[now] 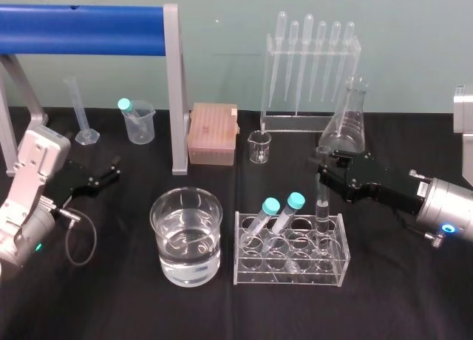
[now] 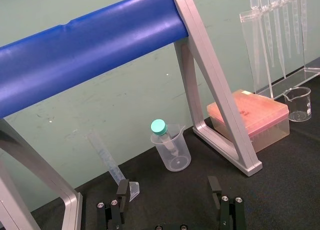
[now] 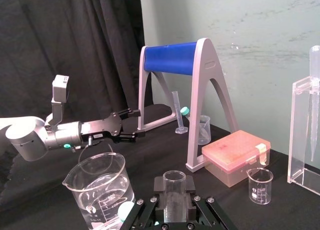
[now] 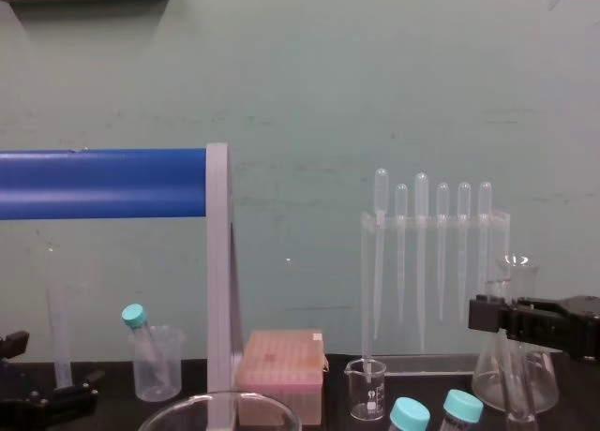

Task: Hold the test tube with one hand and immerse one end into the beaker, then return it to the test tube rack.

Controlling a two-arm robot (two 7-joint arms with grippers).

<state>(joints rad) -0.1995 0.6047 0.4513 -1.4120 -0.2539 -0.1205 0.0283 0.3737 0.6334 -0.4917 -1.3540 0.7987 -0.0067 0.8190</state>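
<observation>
The test tube (image 1: pixel 322 211) stands upright with its lower part in the back right hole of the clear test tube rack (image 1: pixel 290 272). My right gripper (image 1: pixel 324 168) comes in from the right and is shut on the tube's upper end. In the right wrist view the tube's open rim (image 3: pixel 174 179) shows between the black fingers (image 3: pixel 200 210). The beaker (image 1: pixel 186 235), part full of clear liquid, sits on the black cloth left of the rack; its rim (image 3: pixel 95 166) also shows in the right wrist view. My left gripper (image 1: pixel 111 171) rests open at the far left (image 2: pixel 167 190), holding nothing.
Two teal-capped tubes (image 1: pixel 275 208) lean in the rack's left holes. Behind stand a conical flask (image 1: pixel 349 122), a pipette stand (image 1: pixel 310 66), a small glass beaker (image 1: pixel 259 146), a pink tip box (image 1: pixel 213 133), a plastic cup (image 1: pixel 138 122) and the blue roller frame (image 1: pixel 174 89).
</observation>
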